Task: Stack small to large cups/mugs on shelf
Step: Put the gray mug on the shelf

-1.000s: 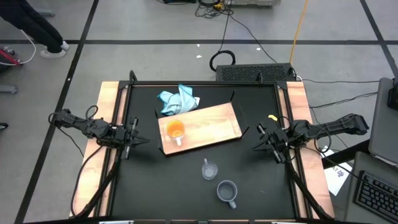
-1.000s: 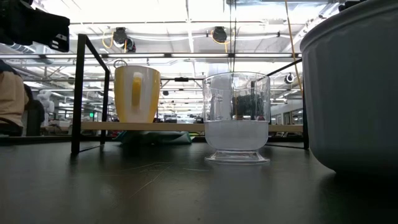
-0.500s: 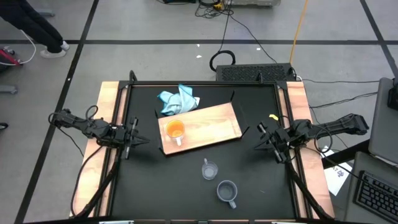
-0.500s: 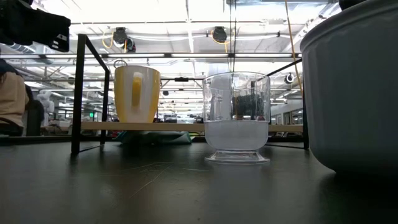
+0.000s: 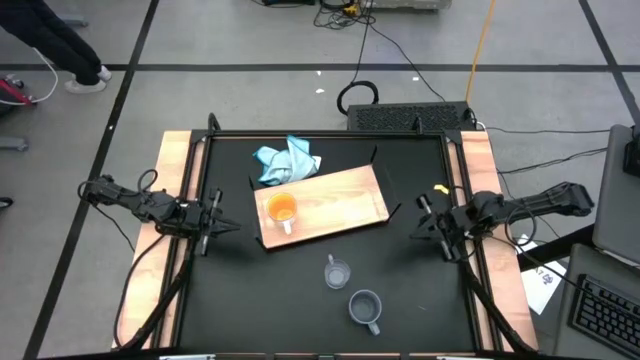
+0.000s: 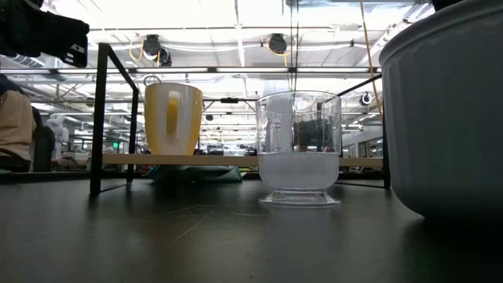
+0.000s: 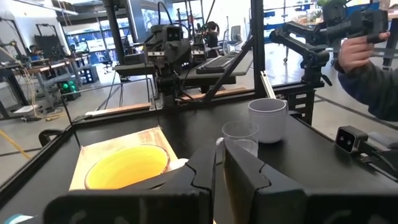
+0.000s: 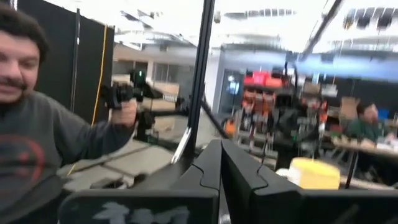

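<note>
The orange mug (image 5: 282,210) stands upright on the left part of the wooden shelf board (image 5: 340,200), white handle toward the near edge. The clear glass cup (image 5: 336,272) and the grey-blue mug (image 5: 365,308) stand on the black table nearer the front; the low view shows the glass cup (image 6: 299,149) and the grey-blue mug (image 6: 444,110) close up. My left gripper (image 5: 215,222) hovers shut at the table's left side, left of the board. My right gripper (image 5: 425,222) hovers shut at the right side. In the left wrist view the orange mug (image 7: 127,167) lies just beyond the shut fingers (image 7: 219,163).
A crumpled light-blue cloth (image 5: 287,162) lies at the board's far left corner. A black frame (image 6: 98,118) rims the table. A person (image 8: 37,124) holding a device stands beyond the near side. Bare black tabletop lies between each gripper and the cups.
</note>
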Controlling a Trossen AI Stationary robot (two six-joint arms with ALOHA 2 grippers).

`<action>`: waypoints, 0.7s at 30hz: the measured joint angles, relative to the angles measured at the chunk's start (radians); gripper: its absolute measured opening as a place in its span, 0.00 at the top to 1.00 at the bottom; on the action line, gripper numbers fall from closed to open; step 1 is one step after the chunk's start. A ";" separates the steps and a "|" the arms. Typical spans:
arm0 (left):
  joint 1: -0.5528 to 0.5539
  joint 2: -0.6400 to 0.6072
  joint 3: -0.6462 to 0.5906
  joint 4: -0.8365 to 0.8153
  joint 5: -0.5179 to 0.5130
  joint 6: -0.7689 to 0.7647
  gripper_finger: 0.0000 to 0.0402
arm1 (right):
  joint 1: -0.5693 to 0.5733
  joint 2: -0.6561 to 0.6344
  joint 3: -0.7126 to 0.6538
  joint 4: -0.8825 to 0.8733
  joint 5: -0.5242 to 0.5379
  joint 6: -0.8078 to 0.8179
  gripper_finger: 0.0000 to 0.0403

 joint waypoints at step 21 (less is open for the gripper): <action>0.000 0.000 0.001 -0.001 0.001 -0.037 0.92 | 0.001 0.615 0.591 -0.490 0.002 0.132 1.00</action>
